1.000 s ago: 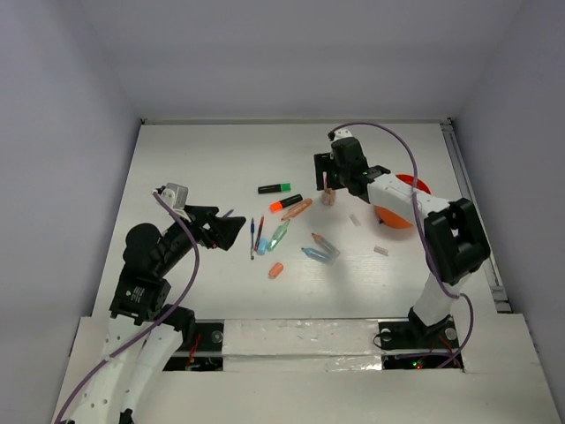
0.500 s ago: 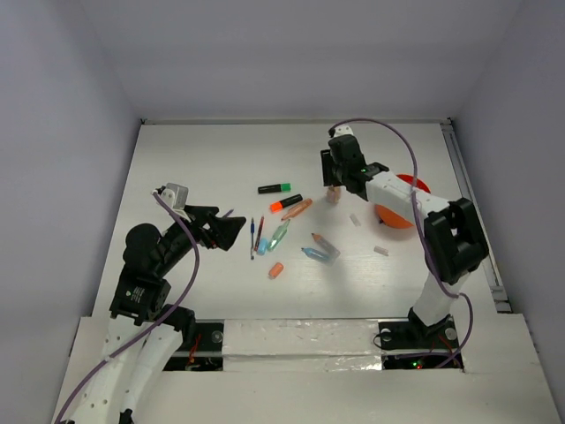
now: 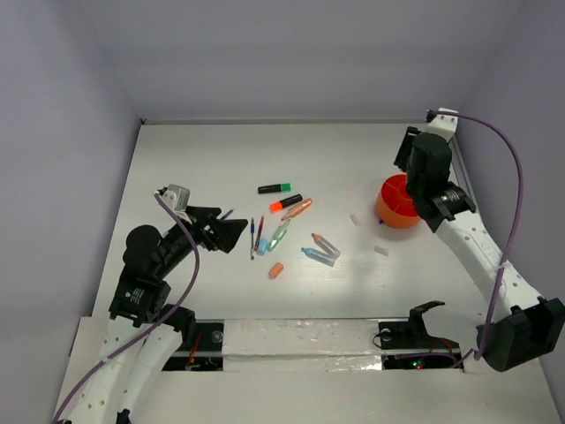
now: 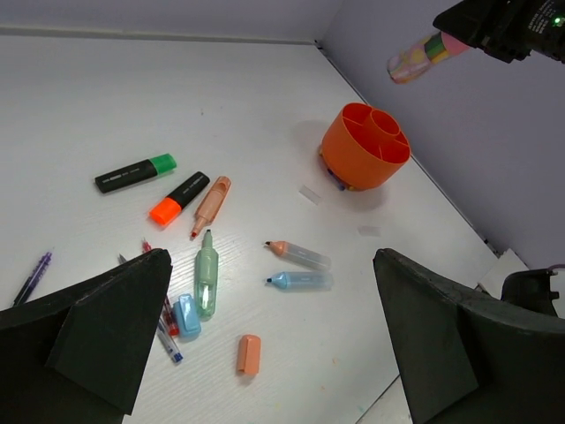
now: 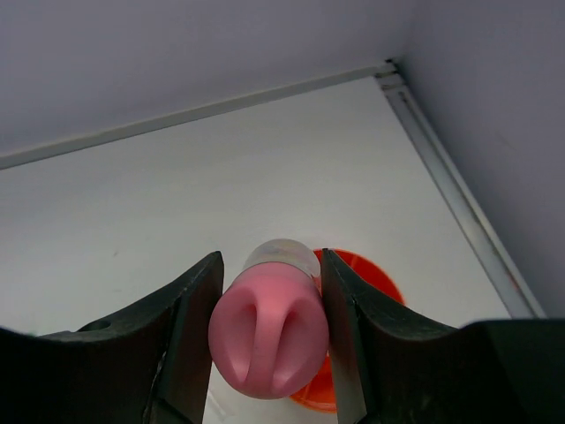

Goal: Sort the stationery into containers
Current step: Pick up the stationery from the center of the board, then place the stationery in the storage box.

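From above, the right gripper (image 3: 409,159) hangs near the orange holder (image 3: 393,215); the left wrist view shows the left gripper (image 4: 271,258) wide apart above loose pens (image 4: 206,274); the right wrist view shows fingers (image 5: 190,327) clamped on a pink marker (image 5: 269,340), likely for dropping inside.

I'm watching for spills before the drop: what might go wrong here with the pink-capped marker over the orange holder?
The right gripper holds the pink-capped marker tilted, so it may strike a divider or the rim of the orange holder and bounce out. A finger coming down might also nudge or tip the holder.
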You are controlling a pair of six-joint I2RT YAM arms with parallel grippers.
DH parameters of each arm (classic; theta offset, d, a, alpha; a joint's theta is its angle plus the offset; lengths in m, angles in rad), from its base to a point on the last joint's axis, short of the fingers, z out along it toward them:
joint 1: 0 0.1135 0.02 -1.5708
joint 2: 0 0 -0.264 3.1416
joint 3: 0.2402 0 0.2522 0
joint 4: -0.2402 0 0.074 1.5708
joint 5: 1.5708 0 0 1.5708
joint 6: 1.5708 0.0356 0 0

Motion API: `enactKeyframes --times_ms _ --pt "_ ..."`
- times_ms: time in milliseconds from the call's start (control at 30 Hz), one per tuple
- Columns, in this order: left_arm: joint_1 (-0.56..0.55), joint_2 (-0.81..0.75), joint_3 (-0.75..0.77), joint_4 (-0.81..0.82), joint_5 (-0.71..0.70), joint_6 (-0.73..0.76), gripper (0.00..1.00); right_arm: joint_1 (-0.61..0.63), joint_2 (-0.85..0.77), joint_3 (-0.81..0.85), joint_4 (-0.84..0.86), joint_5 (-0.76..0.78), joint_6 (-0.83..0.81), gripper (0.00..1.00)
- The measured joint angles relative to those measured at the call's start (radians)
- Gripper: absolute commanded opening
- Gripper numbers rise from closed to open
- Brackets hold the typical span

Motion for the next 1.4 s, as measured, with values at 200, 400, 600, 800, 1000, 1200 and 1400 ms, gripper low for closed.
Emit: enactKeyframes --times_ms 200,400,600,800,1000,1200,1400 --pt "-0.008 0.007 0.000 0.000 0.000 0.000 0.99 -0.081 0.027 -0.028 -0.010 0.012 0.030 0.07" --pt "-0.008 0.012 -0.001 0.000 0.000 0.000 0.99 -0.098 0.078 -0.037 -0.011 0.014 0.049 0.07" --pt "-0.008 0.016 -0.012 0.003 0.000 0.000 0.99 -0.119 0.050 -0.107 -0.016 0.017 0.071 0.07" --pt "-0.008 0.025 -0.012 0.004 0.001 0.000 0.99 -0.128 0.040 -0.154 -0.018 0.014 0.101 0.08" --pt "-0.008 0.026 -0.012 0.005 0.001 0.000 0.99 -0.130 0.040 -0.176 -0.024 0.005 0.119 0.14" --pt "-0.008 0.026 -0.012 0.005 0.001 0.000 0.99 -0.132 0.043 -0.176 -0.023 -0.001 0.133 0.53" --pt "-0.008 0.026 -0.012 0.005 0.001 0.000 0.99 -0.138 0.058 -0.176 -0.023 -0.008 0.137 0.77"
